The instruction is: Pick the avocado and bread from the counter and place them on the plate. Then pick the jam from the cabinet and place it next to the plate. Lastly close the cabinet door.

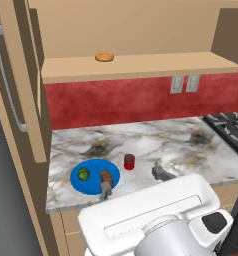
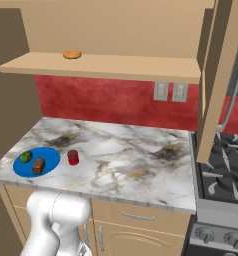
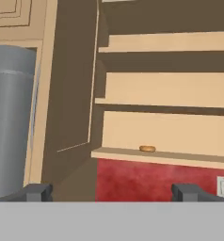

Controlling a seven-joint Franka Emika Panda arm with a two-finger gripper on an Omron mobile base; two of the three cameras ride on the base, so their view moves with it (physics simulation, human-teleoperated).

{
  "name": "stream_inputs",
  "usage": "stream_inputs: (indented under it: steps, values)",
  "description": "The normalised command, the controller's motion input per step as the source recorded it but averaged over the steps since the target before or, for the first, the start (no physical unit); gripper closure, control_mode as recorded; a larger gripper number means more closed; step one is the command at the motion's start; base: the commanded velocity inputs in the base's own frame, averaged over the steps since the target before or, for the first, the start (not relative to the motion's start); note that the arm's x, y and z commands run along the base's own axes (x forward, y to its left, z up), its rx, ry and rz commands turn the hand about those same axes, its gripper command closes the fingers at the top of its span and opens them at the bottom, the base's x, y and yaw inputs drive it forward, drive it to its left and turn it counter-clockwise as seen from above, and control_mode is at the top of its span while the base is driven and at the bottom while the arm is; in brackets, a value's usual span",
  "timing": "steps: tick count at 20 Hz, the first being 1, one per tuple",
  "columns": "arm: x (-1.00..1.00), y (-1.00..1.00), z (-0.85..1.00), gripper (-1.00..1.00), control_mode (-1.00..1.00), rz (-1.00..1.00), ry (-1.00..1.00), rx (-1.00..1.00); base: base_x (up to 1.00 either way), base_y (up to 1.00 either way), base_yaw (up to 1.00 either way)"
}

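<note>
The stacked upper shelves of the cabinet are seen in the hand view, where the gripper is spread wide and empty. In the base views the blue plate on the counter is seen carrying the green avocado and brown bread. The dark red jam stands just beside the plate. The cabinet door is swung open.

A home kitchen. A marble counter meets a red backsplash, a gas stove at right, wooden cabinet above.
</note>
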Motion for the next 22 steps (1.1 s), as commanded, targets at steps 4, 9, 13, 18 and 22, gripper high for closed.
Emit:
stream_inputs:
  steps: [4,9,13,18,22]
  values:
    - [0.27,0.26,0.0,-1.0,-1.0,0.0,-0.19,0.0,0.0,0.0,0.0]
    - [0.18,0.38,0.1,-1.0,-1.0,0.0,-0.18,0.0,0.0,0.0,0.0]
    - [0.27,0.41,0.03,-1.0,-1.0,0.0,-0.15,0.0,0.0,0.0,0.0]
    - [0.45,0.28,0.0,-1.0,-1.0,0.0,-0.13,0.0,0.0,0.0,0.0]
    - [0.79,0.02,0.0,-1.0,-1.0,-0.01,-0.04,0.0,0.0,0.0,0.0]
